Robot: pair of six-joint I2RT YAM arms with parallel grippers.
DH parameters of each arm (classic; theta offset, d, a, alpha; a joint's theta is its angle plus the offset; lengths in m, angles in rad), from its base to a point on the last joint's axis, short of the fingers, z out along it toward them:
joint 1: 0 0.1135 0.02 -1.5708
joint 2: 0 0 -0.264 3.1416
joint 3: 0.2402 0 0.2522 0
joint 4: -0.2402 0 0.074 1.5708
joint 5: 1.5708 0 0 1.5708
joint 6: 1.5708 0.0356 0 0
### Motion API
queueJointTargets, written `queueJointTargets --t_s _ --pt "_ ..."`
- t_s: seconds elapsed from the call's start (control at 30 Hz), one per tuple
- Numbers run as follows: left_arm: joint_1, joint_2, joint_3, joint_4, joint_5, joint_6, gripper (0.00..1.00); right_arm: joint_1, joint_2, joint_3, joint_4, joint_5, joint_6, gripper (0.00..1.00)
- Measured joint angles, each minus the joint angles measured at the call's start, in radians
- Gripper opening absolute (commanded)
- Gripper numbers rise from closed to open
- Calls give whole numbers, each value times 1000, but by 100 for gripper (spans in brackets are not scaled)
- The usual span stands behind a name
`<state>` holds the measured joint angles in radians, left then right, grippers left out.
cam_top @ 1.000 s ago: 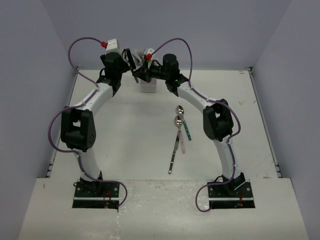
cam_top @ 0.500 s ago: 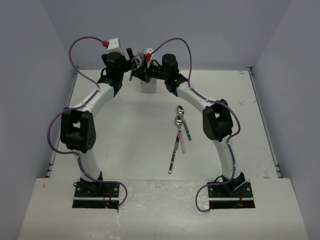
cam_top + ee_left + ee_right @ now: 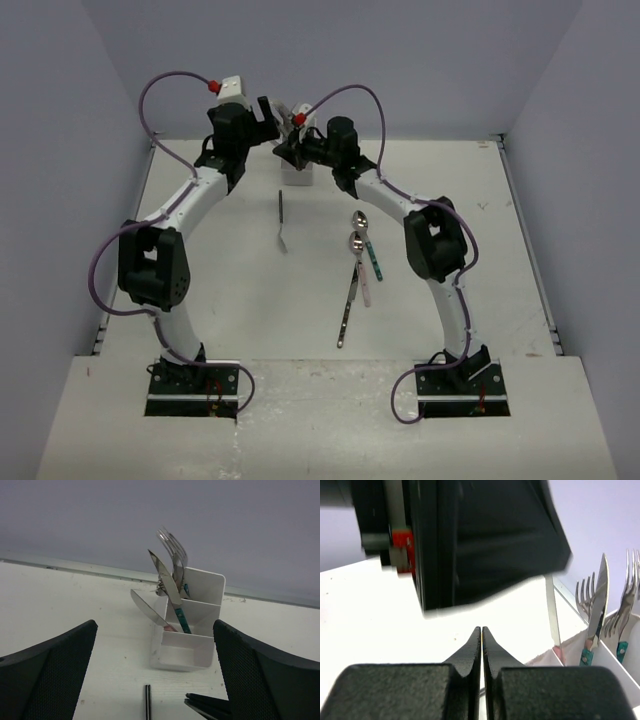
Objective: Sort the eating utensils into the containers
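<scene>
The white holder (image 3: 192,652) stands at the back of the table (image 3: 297,176) with several forks (image 3: 172,547) and knives (image 3: 167,582) upright in its rear compartments. Its front compartment shows empty. A black-handled utensil (image 3: 282,222) lies flat on the table in front of the holder; its handle end shows in the left wrist view (image 3: 148,702). My left gripper (image 3: 265,108) is open and empty above and left of the holder (image 3: 155,625). My right gripper (image 3: 284,152) is shut and empty (image 3: 481,629), just in front of the holder (image 3: 612,662).
Two spoons and a third utensil lie in a cluster right of centre, with teal (image 3: 374,262), pink (image 3: 366,287) and black (image 3: 347,305) handles. The left wrist hardware (image 3: 480,540) hangs close above my right fingers. The back wall stands just behind the holder.
The black-handled utensil was up at the left gripper by the holder and now lies on the table in front of it. The left gripper has stayed open and shifted slightly up.
</scene>
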<state>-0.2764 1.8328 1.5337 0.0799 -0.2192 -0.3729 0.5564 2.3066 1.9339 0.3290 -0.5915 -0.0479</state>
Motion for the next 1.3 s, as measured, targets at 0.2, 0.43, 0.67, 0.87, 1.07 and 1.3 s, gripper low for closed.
queueJointTargets --t_s 0.2,0.43,0.67,0.87,1.07,1.3 --pt "46 -1 -1 -23 2 10 100 -9 -37 -60 -43 -2 -6 0" --pt "54 -70 -100 -39 0 81 100 -13 -163 -160 -195 9 -138 46" --pt "83 -103 -177 -125 160 186 100 -29 -303 -291 -307 90 -237 99" --pt "11 -81 -225 -263 214 254 100 -73 -421 -426 -349 227 -218 99" --pt "-90 19 -216 -385 193 282 100 -90 -501 -513 -373 345 -182 99" --pt "-92 101 -214 -479 178 288 92 -110 -586 -607 -388 430 -171 99"
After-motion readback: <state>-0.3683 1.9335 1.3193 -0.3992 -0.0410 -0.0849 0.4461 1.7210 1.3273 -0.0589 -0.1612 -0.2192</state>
